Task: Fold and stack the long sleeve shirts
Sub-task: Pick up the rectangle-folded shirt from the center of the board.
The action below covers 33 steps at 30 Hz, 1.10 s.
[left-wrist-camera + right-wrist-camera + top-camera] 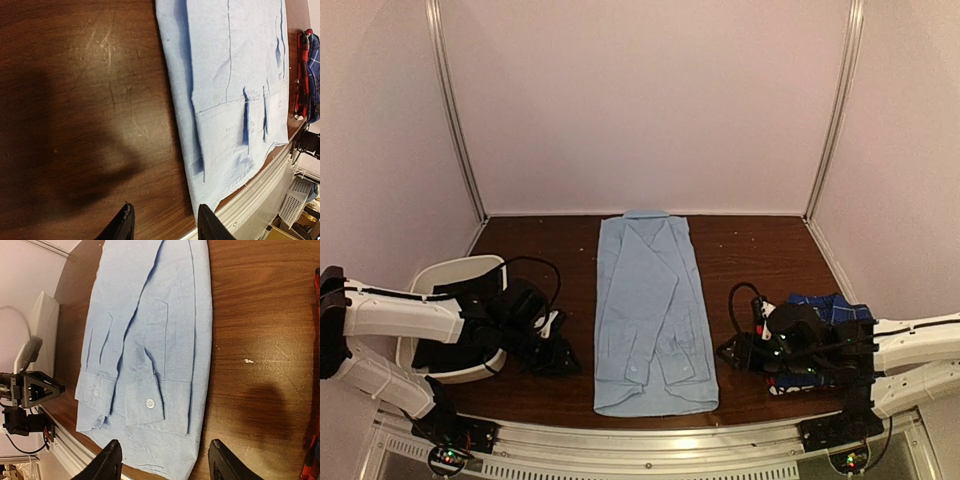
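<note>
Nearest you, both arms sit low by the counter's [770,250] front edge, one on each side of the light blue shirt [650,310]. The left gripper [563,358] is released and empty, a short way off the shirt's left edge. The right gripper [730,352] is also spread with nothing in it, and looks just beside the right edge, so it seems slightly the nearer. Between them lies the hem [655,400], almost at the counter's lip, with both cuffs [635,372] folded in just above it. From there the shirt's long axis runs straight away from you down the middle of the counter, ending at the collar [645,215], which points to the back wall. Any lengthwise fold would carry the hem toward the collar. The plaid shirt [825,305] waits under the right arm.
</note>
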Tool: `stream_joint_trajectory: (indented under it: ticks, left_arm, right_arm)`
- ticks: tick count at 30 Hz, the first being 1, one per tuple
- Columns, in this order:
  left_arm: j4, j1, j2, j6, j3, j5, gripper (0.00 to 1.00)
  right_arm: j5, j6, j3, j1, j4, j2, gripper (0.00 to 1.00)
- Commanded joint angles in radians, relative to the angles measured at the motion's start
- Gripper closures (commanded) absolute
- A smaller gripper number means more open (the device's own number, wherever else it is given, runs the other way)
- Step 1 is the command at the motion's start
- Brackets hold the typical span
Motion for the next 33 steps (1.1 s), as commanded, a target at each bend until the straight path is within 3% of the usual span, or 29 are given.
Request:
stream_joint_trajectory:
  ticks: [1,10,22,33]
  left_arm:
    - [0.033,-0.005,0.008,-0.003,0.024,-0.021,0.56]
    - [0.198,-0.016,-0.006,-0.059,-0.044,0.045,0.54]
    - [0.323,-0.037,0.131,-0.072,-0.051,0.068,0.54]
    - [0.310,-0.041,0.217,-0.090,-0.021,0.090,0.58]
  right_arm:
    - [0.017,0.003,-0.034,-0.002,-0.062,-0.118,0.39]
    - [-0.162,-0.030,-0.045,-0.036,-0.005,-0.045,0.41]
    - [-0.371,-0.088,-0.093,-0.174,0.218,0.143,0.42]
    - [-0.469,-0.136,-0.096,-0.233,0.289,0.269,0.44]
